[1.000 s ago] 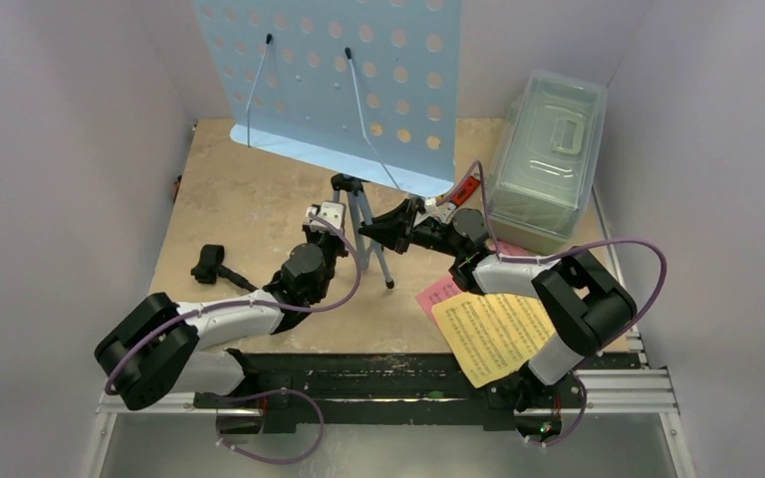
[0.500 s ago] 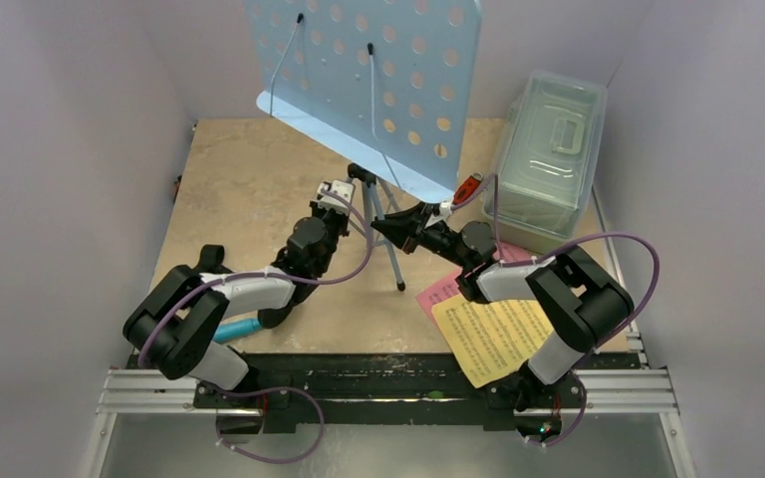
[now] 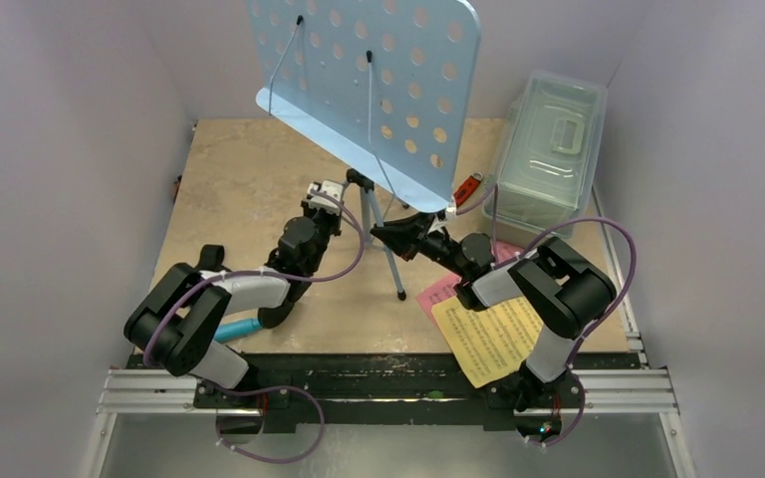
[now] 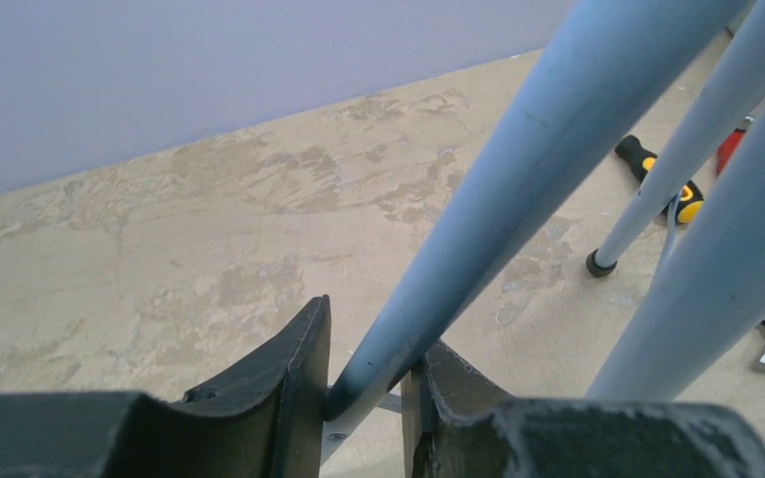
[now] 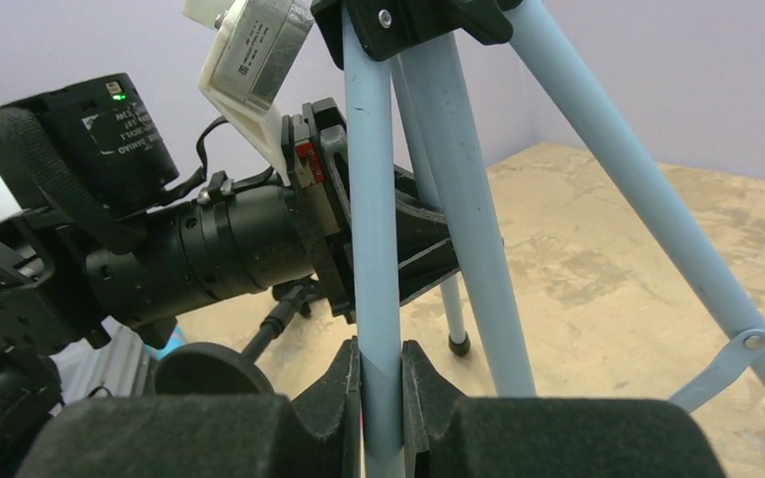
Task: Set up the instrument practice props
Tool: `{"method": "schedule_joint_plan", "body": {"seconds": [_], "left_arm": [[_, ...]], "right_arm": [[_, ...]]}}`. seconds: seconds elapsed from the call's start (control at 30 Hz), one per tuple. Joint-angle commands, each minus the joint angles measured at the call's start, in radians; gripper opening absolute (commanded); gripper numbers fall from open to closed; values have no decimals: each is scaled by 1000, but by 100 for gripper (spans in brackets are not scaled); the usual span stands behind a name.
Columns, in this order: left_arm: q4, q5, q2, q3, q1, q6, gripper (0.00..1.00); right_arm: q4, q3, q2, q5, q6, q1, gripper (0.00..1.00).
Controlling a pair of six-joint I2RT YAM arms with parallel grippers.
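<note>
Shifted toward the clear lidded box (image 3: 548,149) since a second ago, the light blue music stand (image 3: 379,80) is being steadied: your right gripper (image 5: 381,376) is clamping one tripod leg (image 5: 374,199), your left gripper (image 4: 364,398) straddling another, grip unclear.

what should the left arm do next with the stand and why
Probably open the left gripper clear of the leg and back it away. The stand looks upright, a foot is on the table, and the right gripper is clamped on a second leg, so it could steady things. The pages lie flat by the right arm, not yet on the stand.
</note>
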Motion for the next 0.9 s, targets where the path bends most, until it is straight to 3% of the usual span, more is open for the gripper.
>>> {"method": "schedule_joint_plan", "body": {"seconds": [0.0, 0.07, 0.23, 0.47, 0.57, 0.67, 0.87], "left_arm": [[184, -547, -79, -35, 289, -261, 0], [145, -528, -81, -40, 316, -285, 0], [58, -453, -85, -39, 324, -313, 0], [-153, -243, -176, -85, 326, -583, 2], [-309, -166, -196, -36, 326, -659, 12], [-331, -43, -226, -39, 325, -677, 19], [-484, 58, -330, -52, 326, -698, 48]], "right_arm": [[-152, -138, 43, -90, 160, -14, 0], [-171, -135, 32, -95, 198, -13, 0], [-407, -79, -37, -32, 177, 22, 0], [-393, -46, 46, 45, 230, 80, 0], [-328, -59, 96, 77, 298, 83, 0], [-349, -41, 98, 117, 271, 109, 0], [-355, -43, 123, 203, 240, 138, 0]]}}
